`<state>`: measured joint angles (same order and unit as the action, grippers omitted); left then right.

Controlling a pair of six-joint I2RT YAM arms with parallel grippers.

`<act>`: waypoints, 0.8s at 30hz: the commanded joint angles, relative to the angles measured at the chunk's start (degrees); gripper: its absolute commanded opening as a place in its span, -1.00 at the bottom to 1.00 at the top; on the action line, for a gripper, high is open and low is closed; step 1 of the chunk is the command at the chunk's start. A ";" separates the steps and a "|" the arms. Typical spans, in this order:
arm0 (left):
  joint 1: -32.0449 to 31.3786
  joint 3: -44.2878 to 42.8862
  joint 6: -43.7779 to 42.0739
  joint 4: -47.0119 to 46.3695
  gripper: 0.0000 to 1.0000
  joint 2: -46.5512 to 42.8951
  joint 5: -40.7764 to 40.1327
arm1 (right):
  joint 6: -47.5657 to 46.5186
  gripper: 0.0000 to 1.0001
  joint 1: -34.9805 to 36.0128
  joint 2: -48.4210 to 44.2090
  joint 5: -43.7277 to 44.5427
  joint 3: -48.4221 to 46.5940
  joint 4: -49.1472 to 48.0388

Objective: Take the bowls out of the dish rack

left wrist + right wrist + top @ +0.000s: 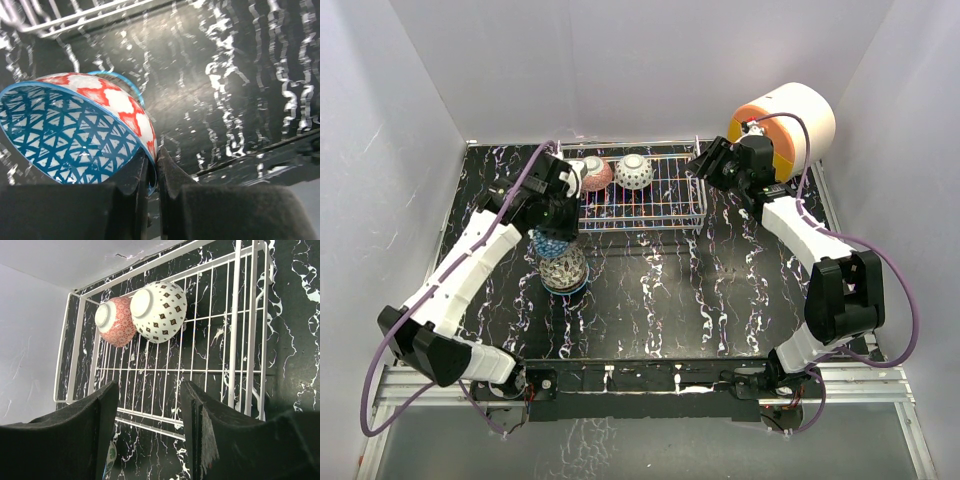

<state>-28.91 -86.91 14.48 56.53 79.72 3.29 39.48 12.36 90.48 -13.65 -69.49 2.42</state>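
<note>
At left gripper [156, 167], blue-latticed bowl [65, 135]

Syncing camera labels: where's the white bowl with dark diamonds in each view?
Top external: white bowl in the dish rack, left half, just right of the pink bowl.
Left wrist: not in it.
Right wrist: upper centre, right beside the pink bowl.
Shared landmark: the dish rack's white wire, seen in all three views.
</note>
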 commanded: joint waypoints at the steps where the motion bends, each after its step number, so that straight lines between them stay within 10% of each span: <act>1: -2.63 2.53 -0.99 7.11 -1.00 -2.11 -10.85 | -0.45 0.10 0.03 -0.84 -0.04 0.31 -3.80; 24: -7.48 12.79 -1.03 0.36 -1.00 8.41 -17.18 | -0.81 0.10 0.03 -1.01 0.02 4.80 -5.05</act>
<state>-36.10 -73.97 14.41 58.11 88.55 -11.81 39.51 12.36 90.48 -14.04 -64.69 0.47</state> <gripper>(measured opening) 0.045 0.547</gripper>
